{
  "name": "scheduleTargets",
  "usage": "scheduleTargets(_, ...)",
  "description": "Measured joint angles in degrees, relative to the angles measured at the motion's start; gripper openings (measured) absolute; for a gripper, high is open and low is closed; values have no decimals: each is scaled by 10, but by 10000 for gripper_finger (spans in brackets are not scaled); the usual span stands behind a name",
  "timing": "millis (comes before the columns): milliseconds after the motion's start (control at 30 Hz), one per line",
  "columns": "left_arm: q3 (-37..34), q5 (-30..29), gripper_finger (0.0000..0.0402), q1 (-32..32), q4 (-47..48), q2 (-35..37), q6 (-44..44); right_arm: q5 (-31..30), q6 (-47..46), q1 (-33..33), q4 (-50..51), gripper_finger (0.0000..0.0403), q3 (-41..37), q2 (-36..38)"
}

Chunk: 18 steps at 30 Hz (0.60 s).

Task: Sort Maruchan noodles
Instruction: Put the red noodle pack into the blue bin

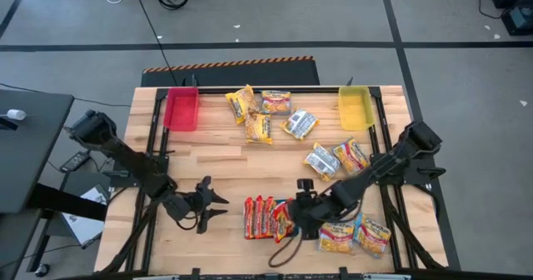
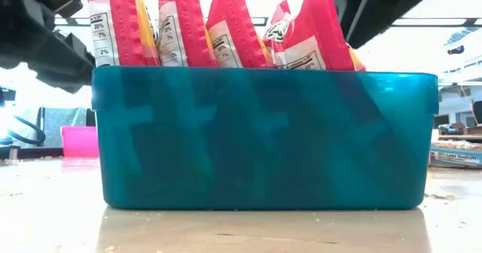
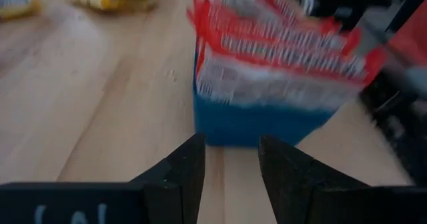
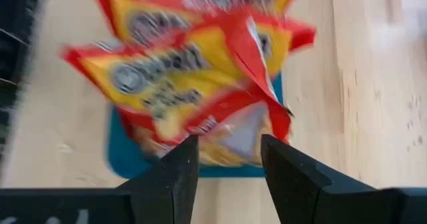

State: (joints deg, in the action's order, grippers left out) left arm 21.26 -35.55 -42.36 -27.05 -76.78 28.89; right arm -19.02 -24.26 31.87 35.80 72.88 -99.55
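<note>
right gripper (image 1: 291,216), fingers spread, sits at the teal tray (image 2: 263,140) of upright red noodle packets (image 1: 265,217); left gripper (image 1: 218,207), also spread, waits beside.

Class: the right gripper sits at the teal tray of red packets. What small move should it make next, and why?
Probably lift the right gripper straight up, clear of the tray. Its fingers stand apart with nothing between them, the red packets stand upright in the tray, and yellow packets lie loose beside it to fetch.
</note>
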Motion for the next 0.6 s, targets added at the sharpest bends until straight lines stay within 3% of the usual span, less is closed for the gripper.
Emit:
scheduleTargets(167,0,9,144,0,-37,-39,-2,21,29,-34,12,167,1,-28)
scheduleTargets(400,0,9,144,0,-42,-50,-12,115,38,-63,-9,167,2,-62)
scheduleTargets(600,0,16,144,0,-54,-50,-26,137,48,-80,-46,166,1,-63)
